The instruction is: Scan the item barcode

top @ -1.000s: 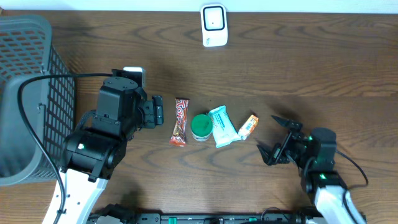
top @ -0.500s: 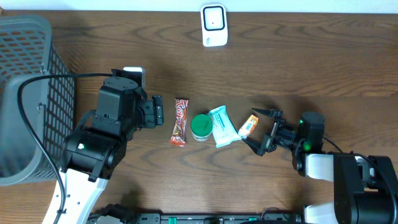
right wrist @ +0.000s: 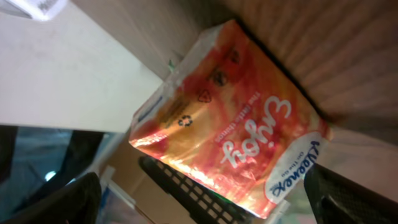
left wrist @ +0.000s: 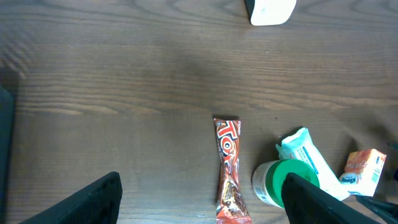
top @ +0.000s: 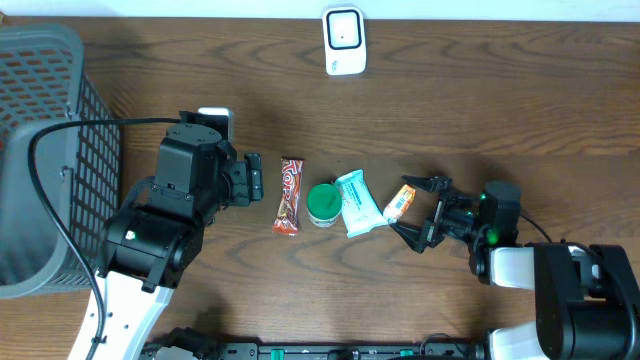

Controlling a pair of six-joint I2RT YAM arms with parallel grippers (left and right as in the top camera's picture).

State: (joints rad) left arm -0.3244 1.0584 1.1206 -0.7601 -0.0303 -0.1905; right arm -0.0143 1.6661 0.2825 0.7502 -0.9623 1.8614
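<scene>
Currently: right gripper point(top: 402, 206) jaws spread wide, straddling orange tissue packet point(top: 400, 202). Packet lies on table point(top: 500, 100), just right of teal-white pouch point(top: 358, 202), not clamped. Left gripper point(left wrist: 199, 208) jaws spread, empty, hovering left of candy bar point(top: 289, 196). White scanner point(top: 343, 40) at far table edge, well apart from packet.

You are facing a mock shop checkout: a scanner point(top: 343, 40) is sitting on the desk point(top: 500, 100), mixed goods point(top: 360, 202) lying before it, a basket point(top: 45, 150) left of it.
</scene>
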